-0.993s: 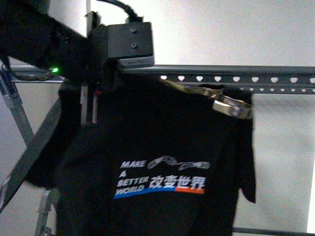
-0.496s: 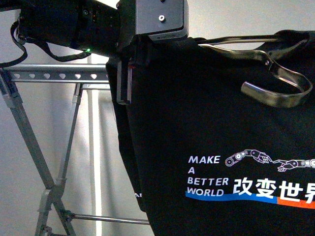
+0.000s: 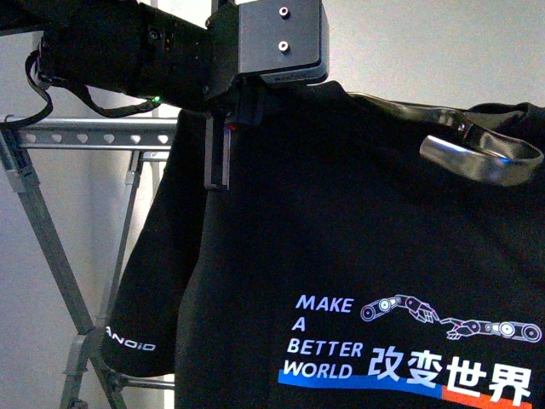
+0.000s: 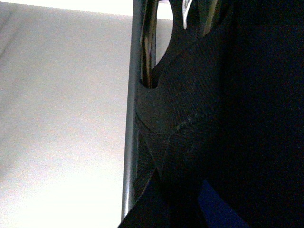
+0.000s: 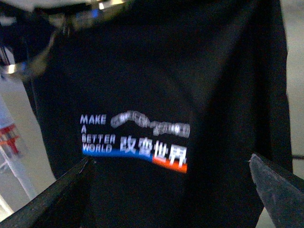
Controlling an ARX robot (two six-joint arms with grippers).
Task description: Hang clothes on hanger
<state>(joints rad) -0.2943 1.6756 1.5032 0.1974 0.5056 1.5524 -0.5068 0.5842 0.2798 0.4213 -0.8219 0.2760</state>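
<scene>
The clothes (image 3: 358, 221), a black T-shirt with a white "MAKE A BETTER WORLD" print, hang across the middle and right of the front view. My left gripper (image 3: 217, 175) reaches down from the top left, shut on the shirt's shoulder. One sleeve (image 3: 145, 298) droops in front of the hanger (image 3: 85, 134), a grey rack with heart holes along its top rail. In the left wrist view, black cloth (image 4: 190, 123) is pinched in the left gripper (image 4: 175, 209) beside a grey bar (image 4: 132, 118). My right gripper (image 5: 166, 199) stands open, facing the clothes (image 5: 156, 85) and their print.
A shiny curved metal hook (image 3: 481, 153) juts out at the shirt's collar, top right. The rack's crossed legs (image 3: 60, 264) and a thin lower bar (image 3: 145, 383) stand at the left. A pale wall lies behind.
The shirt has swung left and lower in the front view. Its sleeve with the small logo now hangs in front of the rail, and the metal hook has dropped a little.
</scene>
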